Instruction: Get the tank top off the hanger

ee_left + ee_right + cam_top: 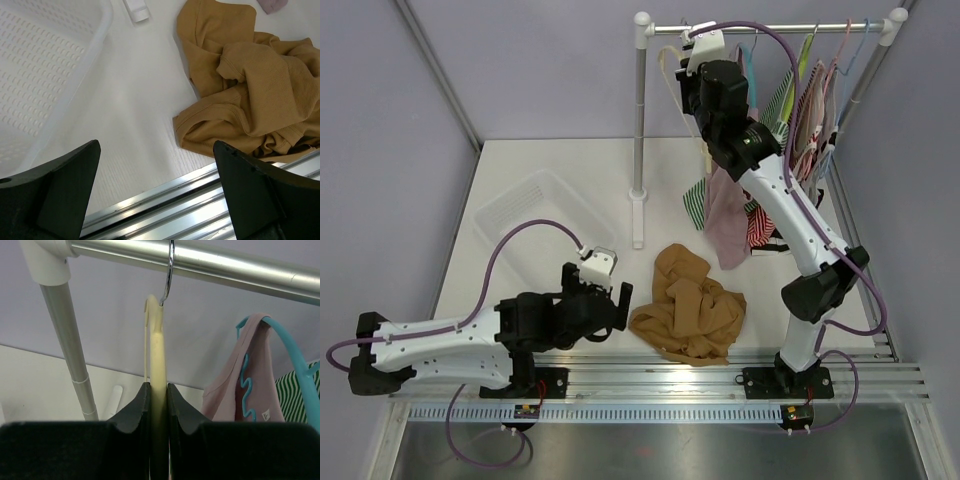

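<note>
**A:** Where's the tank top (688, 305)?

**B:** Off the hanger. It lies crumpled in a tan heap on the matte white table (570, 160) near the front edge, just beside the left gripper (612, 298), whose fingers stand wide apart, holding nothing.

**A:** And the hanger (157, 355)?

**B:** Slim cream plastic, hung by a steel hook from the shiny metal rail (225, 262). The right gripper (158, 390) is clamped on it.

**A:** The fabric?

**B:** Ribbed knit, with soft folds and hemmed edges.

**A:** What's around it?

**B:** A translucent perforated basket (552, 176) to the left, a grooved aluminium track (670, 375) in front, and plain lavender-grey walls (540, 60).
</note>
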`<action>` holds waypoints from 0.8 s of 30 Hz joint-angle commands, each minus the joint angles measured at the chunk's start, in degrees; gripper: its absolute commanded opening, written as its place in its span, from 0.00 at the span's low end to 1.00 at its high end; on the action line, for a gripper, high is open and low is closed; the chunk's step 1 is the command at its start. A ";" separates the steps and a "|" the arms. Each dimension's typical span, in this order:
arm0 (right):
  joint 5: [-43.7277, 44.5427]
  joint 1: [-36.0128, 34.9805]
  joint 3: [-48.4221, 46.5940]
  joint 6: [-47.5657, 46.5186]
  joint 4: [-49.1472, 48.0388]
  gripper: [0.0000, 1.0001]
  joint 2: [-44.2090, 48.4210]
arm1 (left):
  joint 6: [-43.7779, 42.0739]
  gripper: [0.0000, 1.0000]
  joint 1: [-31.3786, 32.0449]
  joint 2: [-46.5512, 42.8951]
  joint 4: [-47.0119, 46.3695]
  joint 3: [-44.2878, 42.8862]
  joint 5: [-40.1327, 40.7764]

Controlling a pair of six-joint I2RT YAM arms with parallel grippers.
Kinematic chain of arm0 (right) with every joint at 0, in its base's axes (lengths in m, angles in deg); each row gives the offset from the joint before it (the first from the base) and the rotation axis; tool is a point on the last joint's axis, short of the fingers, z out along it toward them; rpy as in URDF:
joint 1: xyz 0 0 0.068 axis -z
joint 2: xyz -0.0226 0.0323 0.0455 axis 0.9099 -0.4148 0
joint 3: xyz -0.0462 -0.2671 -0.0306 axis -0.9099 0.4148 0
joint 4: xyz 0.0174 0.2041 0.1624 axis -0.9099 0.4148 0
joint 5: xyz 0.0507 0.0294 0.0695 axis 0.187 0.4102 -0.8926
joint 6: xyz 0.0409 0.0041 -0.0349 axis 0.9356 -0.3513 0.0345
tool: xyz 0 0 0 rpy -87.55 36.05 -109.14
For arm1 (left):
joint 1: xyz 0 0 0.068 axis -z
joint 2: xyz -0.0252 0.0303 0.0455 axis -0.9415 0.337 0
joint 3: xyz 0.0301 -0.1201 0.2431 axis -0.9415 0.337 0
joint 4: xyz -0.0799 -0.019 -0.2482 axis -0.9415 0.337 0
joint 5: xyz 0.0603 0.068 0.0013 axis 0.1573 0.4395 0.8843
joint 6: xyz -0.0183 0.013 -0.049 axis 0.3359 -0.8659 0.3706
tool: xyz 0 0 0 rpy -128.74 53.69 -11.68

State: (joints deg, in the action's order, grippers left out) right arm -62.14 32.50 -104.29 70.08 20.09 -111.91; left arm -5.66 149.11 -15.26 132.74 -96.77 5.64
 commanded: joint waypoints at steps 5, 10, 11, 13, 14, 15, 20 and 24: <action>0.53 -0.41 3.90 3.45 -5.64 0.18 5.40 | -4.24 0.99 0.21 5.77 -11.66 -3.79 -1.43; -1.58 -0.41 6.88 5.82 -4.24 0.62 11.11 | -7.58 0.99 0.21 12.09 -20.98 -4.84 -4.58; -1.84 -0.41 7.24 6.17 -3.71 0.69 12.25 | -8.55 0.99 0.21 13.06 -22.30 -5.02 -5.29; -3.77 -0.41 8.38 6.87 -1.52 0.89 15.77 | -9.43 0.99 0.21 15.43 -25.55 -5.72 -6.96; -4.65 -0.41 8.73 7.14 -0.55 0.96 17.00 | -10.30 0.99 0.21 17.62 -26.60 -5.90 -7.49; -6.22 -0.41 9.52 7.75 1.54 1.00 19.62 | -10.66 0.99 0.21 19.04 -28.44 -6.25 -8.54; -11.06 -0.41 15.49 10.21 8.23 0.99 32.26 | -12.86 0.99 0.21 28.16 -32.85 -8.35 -12.15; -17.55 -0.41 25.32 14.25 11.67 1.00 43.09 | -13.65 0.99 0.21 35.12 -35.67 -10.46 -14.78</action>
State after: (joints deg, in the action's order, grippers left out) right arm -73.27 32.48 -83.90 80.73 27.41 -74.99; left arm -17.75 149.11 16.02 103.36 -103.68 -6.27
